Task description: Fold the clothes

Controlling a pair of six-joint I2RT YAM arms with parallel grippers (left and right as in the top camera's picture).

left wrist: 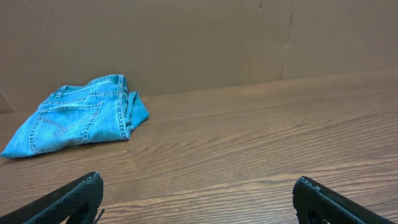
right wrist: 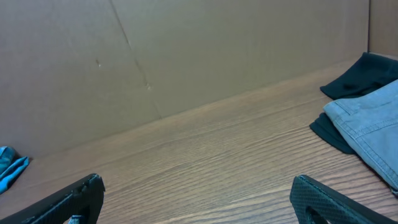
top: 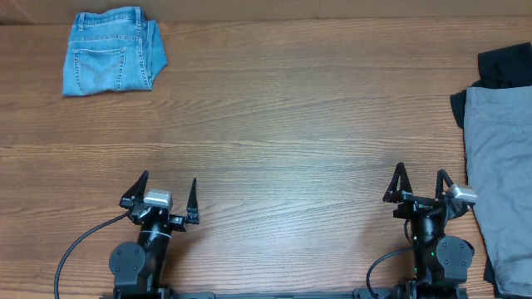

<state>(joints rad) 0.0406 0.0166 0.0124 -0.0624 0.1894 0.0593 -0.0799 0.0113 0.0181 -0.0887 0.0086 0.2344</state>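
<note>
Folded blue denim shorts [top: 112, 51] lie at the table's far left corner; they also show in the left wrist view [left wrist: 78, 116]. A grey garment [top: 501, 178] lies unfolded along the right edge, on top of a dark navy garment [top: 504, 66]; both show in the right wrist view, grey [right wrist: 370, 124] over navy [right wrist: 360, 76]. My left gripper [top: 169, 186] is open and empty near the front left, its fingertips spread in its wrist view [left wrist: 199, 186]. My right gripper [top: 421, 176] is open and empty at the front right, just left of the grey garment, jaws spread wide [right wrist: 196, 186].
The wooden table [top: 291, 124] stretches between the two piles. A brown cardboard wall [left wrist: 186, 37] stands behind the table's far edge. Black cables [top: 79, 249] trail from the left arm's base at the front edge.
</note>
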